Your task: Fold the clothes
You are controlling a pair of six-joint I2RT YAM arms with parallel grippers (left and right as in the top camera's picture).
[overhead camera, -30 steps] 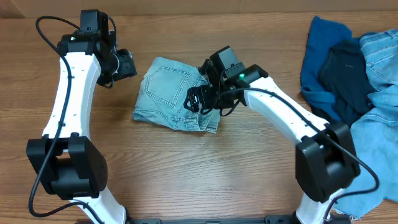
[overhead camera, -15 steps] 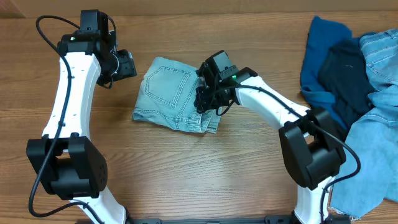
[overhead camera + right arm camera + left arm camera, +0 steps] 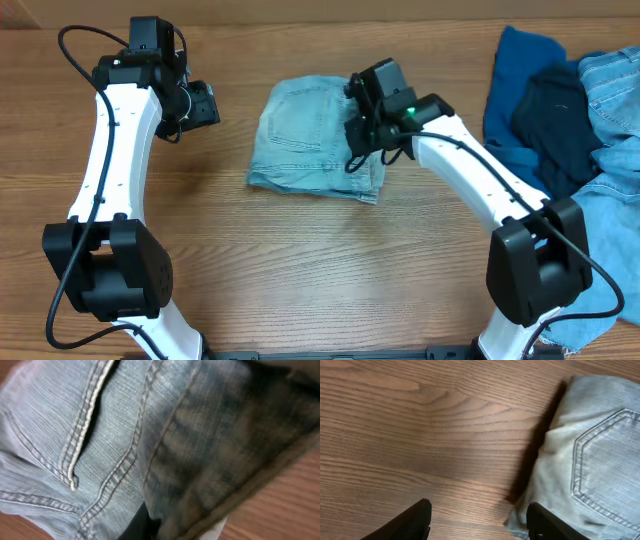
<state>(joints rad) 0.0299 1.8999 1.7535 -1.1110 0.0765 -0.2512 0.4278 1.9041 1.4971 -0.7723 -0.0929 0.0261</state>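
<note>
From overhead, the jeans (image 3: pixel 315 140) lay folded into a compact, nearly square bundle mid-table, slightly toward the far side. The right gripper (image 3: pixel 362 150) sat at the bundle's right edge, touching the cloth. The left gripper (image 3: pixel 203 105) hung to the left of the bundle and apart from it, above bare table (image 3: pixel 300 270). The right arm was therefore the nearer one, and any tidying of that edge would likely fall to it. A heap of other clothes (image 3: pixel 560 120) in royal blue, dark navy and light denim lay well off to the right.

In the left wrist view, the left gripper (image 3: pixel 479 510) was spread wide and empty over wood. The jeans (image 3: pixel 590 460) lay to its right, showing a stitched back pocket (image 3: pixel 615 465) and a shadowed left edge.

In the right wrist view, pale denim filled nearly everything: the jeans (image 3: pixel 115 435) showed double-stitched seams, and a darker, shaded layer crossed above. A dark wedge showed low in the frame, and the right gripper was clamped on the cloth.
</note>
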